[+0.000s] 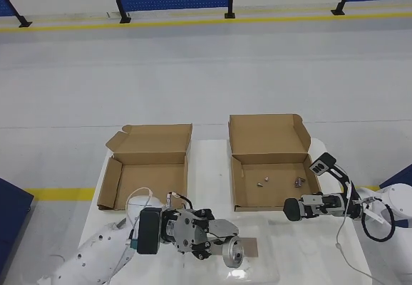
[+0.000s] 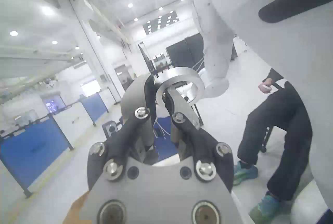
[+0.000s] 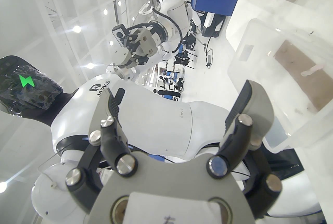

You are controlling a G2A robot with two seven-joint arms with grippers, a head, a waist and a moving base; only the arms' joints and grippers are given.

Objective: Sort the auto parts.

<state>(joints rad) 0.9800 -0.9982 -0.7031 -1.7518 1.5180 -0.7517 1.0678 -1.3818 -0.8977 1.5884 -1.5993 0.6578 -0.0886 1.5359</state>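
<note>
My left gripper (image 2: 161, 91) is shut on a silver metal ring (image 2: 182, 80), one finger through its hole and one outside. From above, the left gripper (image 1: 219, 241) holds this ring (image 1: 232, 254) up over the table's near middle, above a clear plastic bin (image 1: 263, 231). My right gripper (image 3: 177, 101) is open with nothing between its fingers; in the top view the right gripper (image 1: 290, 209) hovers by the near edge of the right cardboard box (image 1: 243, 146). A few small parts (image 1: 261, 182) lie inside that box. The left cardboard box (image 1: 149, 135) looks bare inside.
The clear bin (image 3: 249, 35) holds a small pale part (image 3: 312, 70) and has a brown patch on its floor. Both boxes stand open, lids raised at the back. A seated person's legs (image 2: 275, 141) are behind the robot.
</note>
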